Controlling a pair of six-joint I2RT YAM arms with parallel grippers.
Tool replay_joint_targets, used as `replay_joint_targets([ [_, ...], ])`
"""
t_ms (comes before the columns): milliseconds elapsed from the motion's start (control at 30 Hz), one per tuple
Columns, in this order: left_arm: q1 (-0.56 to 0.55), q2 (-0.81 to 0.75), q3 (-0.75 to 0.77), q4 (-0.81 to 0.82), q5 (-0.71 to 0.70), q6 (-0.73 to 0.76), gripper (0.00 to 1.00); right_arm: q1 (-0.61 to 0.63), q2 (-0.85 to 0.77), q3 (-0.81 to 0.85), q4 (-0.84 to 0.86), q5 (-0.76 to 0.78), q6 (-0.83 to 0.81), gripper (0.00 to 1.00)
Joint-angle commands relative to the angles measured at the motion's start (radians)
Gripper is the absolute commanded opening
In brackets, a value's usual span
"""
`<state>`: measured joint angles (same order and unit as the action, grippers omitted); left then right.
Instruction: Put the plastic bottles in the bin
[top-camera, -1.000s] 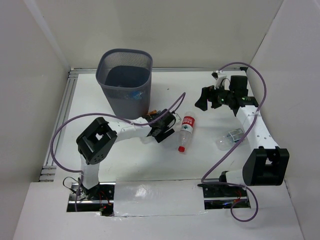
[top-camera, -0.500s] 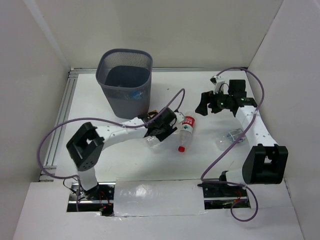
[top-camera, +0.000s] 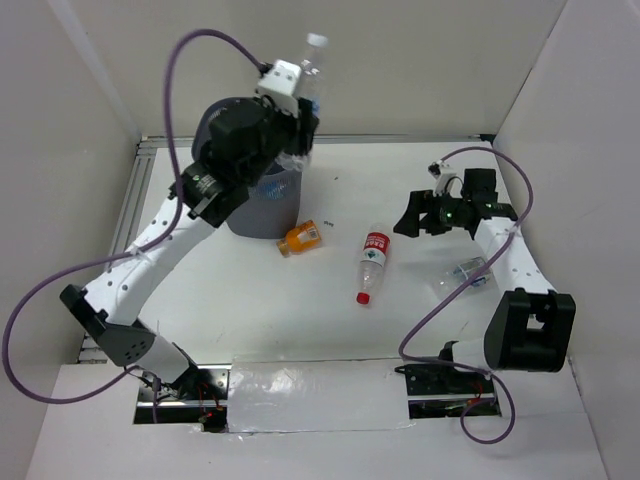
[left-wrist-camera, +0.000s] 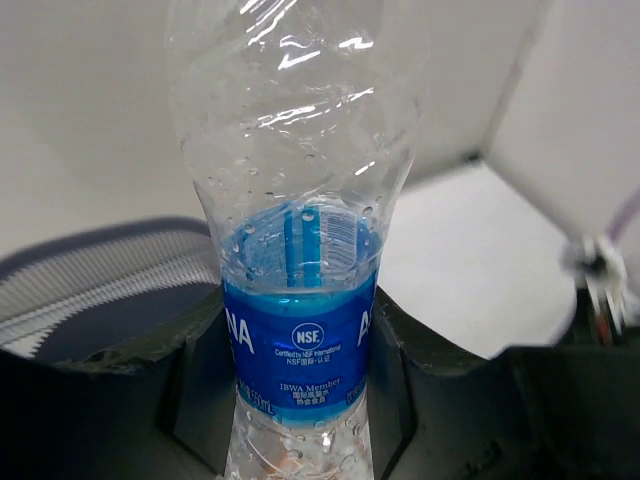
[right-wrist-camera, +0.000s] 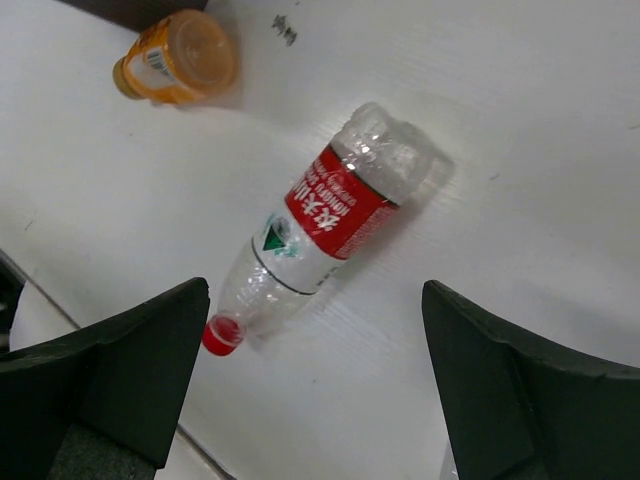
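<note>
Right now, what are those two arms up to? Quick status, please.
Left gripper shut on blue-label bottle, held above bin. Right gripper open above red-label bottle. Orange bottle lies loose. Nothing seen blocking.

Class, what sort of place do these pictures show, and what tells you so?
Likely a robot test cell: white walls around a white table, left arm and right arm bolted on, a mesh bin.
</note>
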<state>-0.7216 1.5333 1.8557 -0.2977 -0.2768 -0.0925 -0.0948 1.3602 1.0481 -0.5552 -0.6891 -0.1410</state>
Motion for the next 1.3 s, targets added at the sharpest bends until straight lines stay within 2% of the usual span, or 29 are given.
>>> replay_joint_targets([
  [0,0.059,-0.032,-0.024,0.194,-0.132,-0.029,0.18,0.064,-0.036,-0.020,0.020,-0.047,0.035,0.93],
  [67,0.126,-0.032,-0.044,0.267,-0.192,-0.004,0.18,0.110,-0.027,-0.029,0.038,-0.047,0.079,0.93],
  [133,0.171,0.005,-0.033,0.278,-0.210,0.014,0.23,0.133,0.014,-0.030,0.063,-0.047,0.107,0.93],
  [167,0.186,0.025,-0.024,0.269,-0.257,0.045,0.30,0.144,0.025,-0.030,0.073,-0.034,0.138,0.93],
  [200,0.217,0.049,-0.001,0.246,-0.272,0.062,0.39,0.162,0.046,-0.030,0.084,-0.017,0.156,0.93],
  [233,0.229,0.100,0.010,0.232,-0.291,0.082,0.69,0.162,0.056,-0.030,0.096,0.011,0.173,0.93],
  [267,0.241,0.123,0.010,0.217,-0.324,0.095,0.85,0.174,0.065,-0.030,0.110,0.032,0.187,0.93],
  [300,0.261,0.134,-0.004,0.215,-0.325,0.120,0.97,0.184,0.077,-0.030,0.110,0.063,0.210,0.93],
  [333,0.261,0.134,-0.038,0.227,-0.325,0.120,1.00,0.197,0.077,-0.030,0.121,0.086,0.219,0.93],
  [400,0.289,0.108,-0.067,0.197,-0.298,0.081,1.00,0.217,0.086,-0.030,0.130,0.146,0.231,0.94],
  [500,0.272,0.062,-0.082,0.143,-0.265,0.094,1.00,0.230,0.096,-0.052,0.141,0.220,0.270,0.94],
  [567,0.209,0.021,-0.107,0.143,-0.205,0.132,1.00,0.239,0.125,-0.063,0.170,0.230,0.290,0.94],
  [667,0.081,-0.057,-0.170,0.094,-0.029,0.198,1.00,0.266,0.174,-0.074,0.224,0.261,0.343,0.94],
  [733,-0.008,-0.070,-0.243,0.034,0.046,0.212,1.00,0.289,0.223,-0.074,0.244,0.330,0.382,0.94],
  [867,-0.113,-0.101,-0.427,0.019,-0.008,0.221,1.00,0.310,0.302,-0.050,0.254,0.433,0.431,0.94],
  [933,-0.133,-0.111,-0.490,0.040,-0.018,0.208,1.00,0.320,0.326,-0.049,0.275,0.459,0.443,0.90],
  [1000,-0.153,-0.124,-0.576,0.090,-0.039,0.208,1.00,0.357,0.364,-0.028,0.287,0.512,0.454,0.83],
  [1033,-0.165,-0.124,-0.596,0.100,-0.039,0.217,1.00,0.357,0.376,-0.028,0.275,0.522,0.463,0.74],
  [1133,-0.174,-0.115,-0.670,0.124,-0.070,0.226,1.00,0.357,0.376,-0.007,0.253,0.522,0.452,0.60],
  [1233,-0.183,-0.105,-0.737,0.124,-0.088,0.185,0.99,0.287,0.338,0.061,0.219,0.449,0.416,0.36],
  [1267,-0.183,-0.105,-0.771,0.124,-0.102,0.141,0.99,0.256,0.314,0.087,0.219,0.416,0.365,0.24],
])
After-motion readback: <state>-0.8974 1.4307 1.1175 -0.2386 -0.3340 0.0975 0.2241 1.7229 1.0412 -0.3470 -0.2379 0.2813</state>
